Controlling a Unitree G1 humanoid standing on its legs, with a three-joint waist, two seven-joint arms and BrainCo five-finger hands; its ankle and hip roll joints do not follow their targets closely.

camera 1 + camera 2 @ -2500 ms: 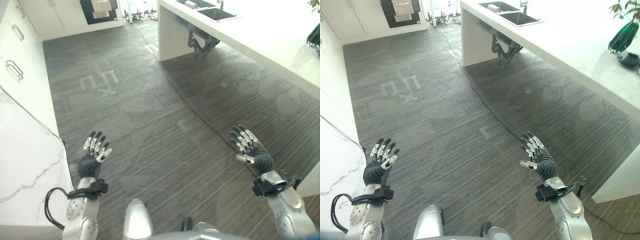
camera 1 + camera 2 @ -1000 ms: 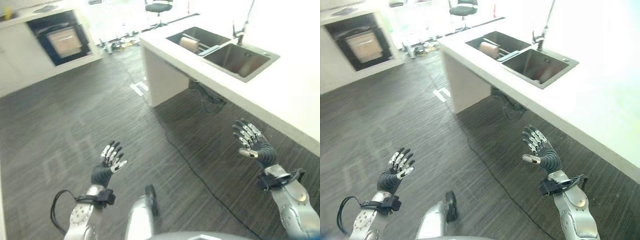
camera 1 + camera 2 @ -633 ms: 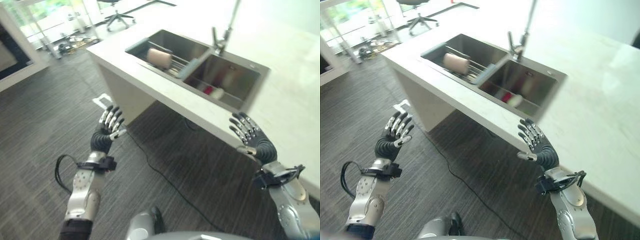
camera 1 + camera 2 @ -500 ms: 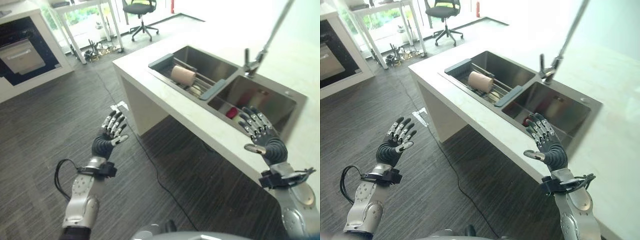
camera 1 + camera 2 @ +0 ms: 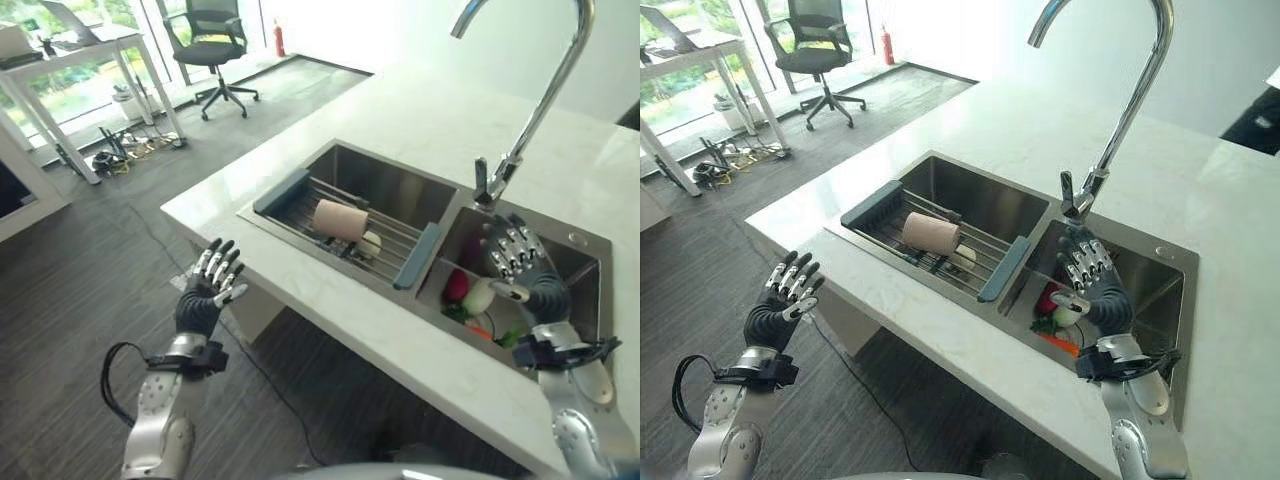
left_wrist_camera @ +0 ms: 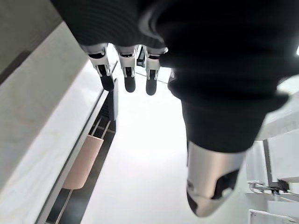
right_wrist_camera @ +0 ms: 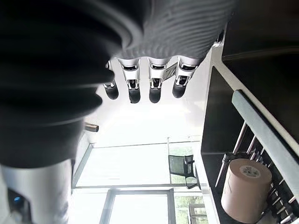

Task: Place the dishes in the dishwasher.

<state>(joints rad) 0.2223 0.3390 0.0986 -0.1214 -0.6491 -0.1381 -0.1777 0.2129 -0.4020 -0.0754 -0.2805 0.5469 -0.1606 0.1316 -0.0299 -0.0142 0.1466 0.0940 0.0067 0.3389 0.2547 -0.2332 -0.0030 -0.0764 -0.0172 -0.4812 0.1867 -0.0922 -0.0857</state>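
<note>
Here, empty hands (image 5: 205,297) near sink (image 5: 385,190).

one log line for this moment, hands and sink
left hand: open, empty, over floor | right hand: open, empty, above right sink basin | pink cup: lying on left-basin rack

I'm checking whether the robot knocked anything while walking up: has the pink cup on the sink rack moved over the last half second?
No. The pink cup lies on its side on the rack in the left basin, as before; the camera itself shifted.
</note>
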